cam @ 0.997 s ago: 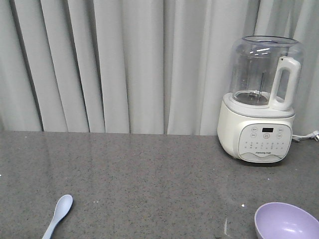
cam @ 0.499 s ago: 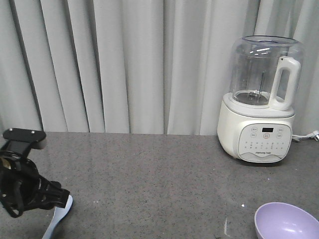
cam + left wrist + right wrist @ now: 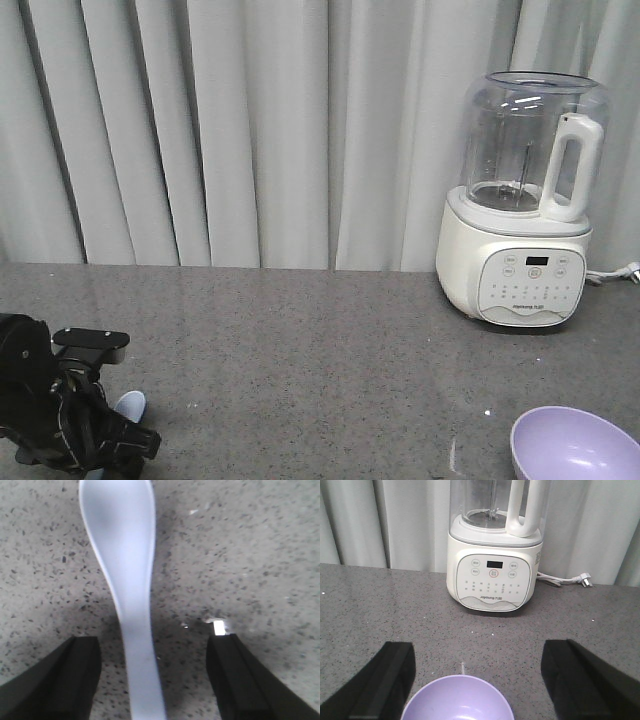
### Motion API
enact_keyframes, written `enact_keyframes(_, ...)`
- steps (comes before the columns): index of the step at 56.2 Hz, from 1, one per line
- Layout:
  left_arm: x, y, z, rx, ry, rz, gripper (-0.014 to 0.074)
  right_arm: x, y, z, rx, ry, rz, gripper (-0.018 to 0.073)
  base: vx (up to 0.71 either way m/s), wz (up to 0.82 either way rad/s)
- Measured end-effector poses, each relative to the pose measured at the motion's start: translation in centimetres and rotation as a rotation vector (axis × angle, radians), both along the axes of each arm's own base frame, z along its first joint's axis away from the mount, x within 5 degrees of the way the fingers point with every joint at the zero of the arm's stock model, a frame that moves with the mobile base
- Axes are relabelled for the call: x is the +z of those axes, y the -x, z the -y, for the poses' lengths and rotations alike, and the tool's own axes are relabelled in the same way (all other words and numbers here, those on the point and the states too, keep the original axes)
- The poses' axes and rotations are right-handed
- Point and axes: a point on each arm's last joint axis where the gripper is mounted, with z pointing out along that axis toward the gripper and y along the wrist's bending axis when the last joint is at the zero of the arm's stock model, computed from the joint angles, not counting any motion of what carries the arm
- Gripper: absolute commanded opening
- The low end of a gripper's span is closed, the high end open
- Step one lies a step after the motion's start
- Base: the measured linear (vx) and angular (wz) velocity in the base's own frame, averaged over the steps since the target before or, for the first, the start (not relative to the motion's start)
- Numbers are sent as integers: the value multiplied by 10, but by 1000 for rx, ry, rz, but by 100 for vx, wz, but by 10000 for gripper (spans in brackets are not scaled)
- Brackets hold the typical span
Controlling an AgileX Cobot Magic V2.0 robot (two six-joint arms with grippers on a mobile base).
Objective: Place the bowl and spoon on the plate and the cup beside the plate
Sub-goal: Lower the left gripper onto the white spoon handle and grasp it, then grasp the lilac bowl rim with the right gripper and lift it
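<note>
spoon (image 3: 125,580) lying flat on the bench (image 3: 320,340), far left
we see the left jaws open, straddling its handle without touching; further right, the bowl (image 3: 457,700) shows between the open right jaws, near a blender (image 3: 495,575).

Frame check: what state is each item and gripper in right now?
Small pale bluish-white plastic spoon: lying flat on the counter, ungripped.
Small round lavender-purple plastic bowl: upright, looks empty.
White blender with clear jar: upright, jar empty, plug lying loose.
Left gripper: open, straddling the spoon's handle.
Right gripper: open, holding nothing.
</note>
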Motion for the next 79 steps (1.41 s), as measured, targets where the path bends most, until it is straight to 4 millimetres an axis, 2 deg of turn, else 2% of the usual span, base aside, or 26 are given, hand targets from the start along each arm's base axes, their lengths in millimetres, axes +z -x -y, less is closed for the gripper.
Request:
enact_keyframes(15, -6, -18, 0, 16, -47, -41, 516, 0, 0, 0, 0, 1, -2, 564, 0, 0)
enact_keyframes(21, -7, -24, 2, 15, -55, -71, 461, 0, 0, 0, 0, 1, -2, 564, 0, 0)
enact_keyframes(27, -7, -28, 3, 17, -52, -95, 319, 0, 0, 0, 0, 3, -1, 564, 0, 0)
enact_keyframes(35, -7, -29, 3, 16, -58, -111, 5, 0, 0, 0, -2, 13, -4, 564, 0, 0)
enact_keyframes(36, -7, -29, 3, 16, -58, -111, -9, 0, 0, 1, -2, 14, -5, 564, 0, 0)
enact_keyframes(51, -1, -25, 2, 15, -53, -99, -8, -1, 0, 1, -4, 19, -8, 564, 0, 0)
enact_keyframes(55, 10, -22, 2, 16, -43, -61, -8, 0, 0, 1, -2, 20, -3, 564, 0, 0)
enact_keyframes(66, 78, -5, -2, 20, 19, 202, -6, 0, 0, 0, -5, -5, -13, 563, 0, 0)
enact_keyframes(73, 115, 13, -6, 21, 47, 324, -6, 7, -7, 9, -97, -62, -143, 547, 0, 0)
enact_keyframes(79, 132, 25, -9, 20, 59, 381, -6, 14, -27, 25, -230, -98, -304, 525, 0, 0)
